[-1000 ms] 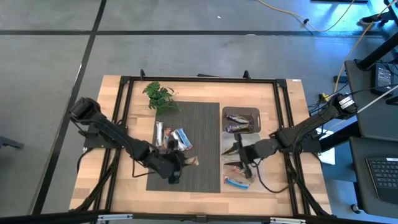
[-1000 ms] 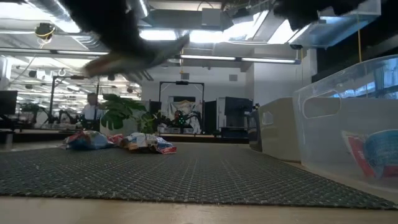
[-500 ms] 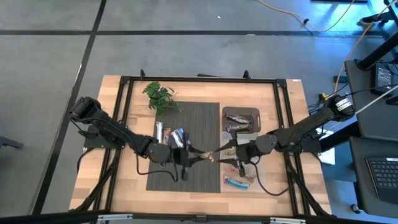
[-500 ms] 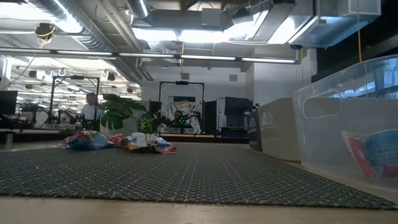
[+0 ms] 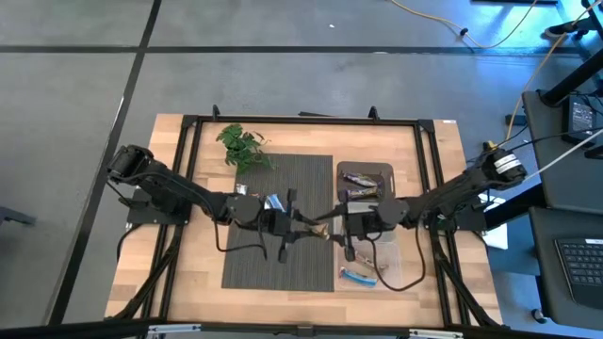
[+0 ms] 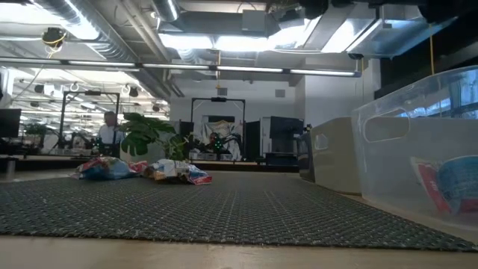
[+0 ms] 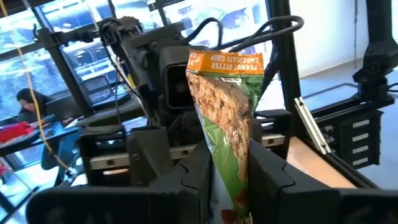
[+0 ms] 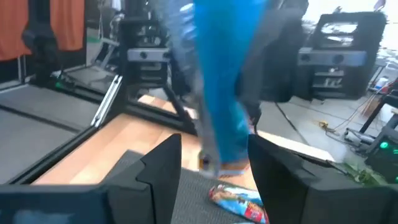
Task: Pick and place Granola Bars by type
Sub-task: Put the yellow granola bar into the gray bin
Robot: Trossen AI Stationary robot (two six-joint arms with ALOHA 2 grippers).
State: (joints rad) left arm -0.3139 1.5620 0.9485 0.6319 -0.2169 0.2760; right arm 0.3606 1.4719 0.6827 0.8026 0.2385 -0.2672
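Change: the two arms have closed in since a second ago, meeting mid-frame in the high view.
Left gripper (image 5: 300, 226): clenched on an orange-tan bar (image 7: 227, 106), held upright.
Right gripper (image 5: 332, 222): fingers straddle the same bar (image 8: 219, 81), still part open; not gripping yet.
Other bars (image 5: 267, 203): on the mat, centre-left.
Meaning: probably a handover toward the clear bins (image 5: 381, 168) on the desk (image 5: 203, 151).

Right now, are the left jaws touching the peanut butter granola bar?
Touching. In the left wrist view the peanut butter granola bar stands upright, pinched between the left gripper's two dark jaws.
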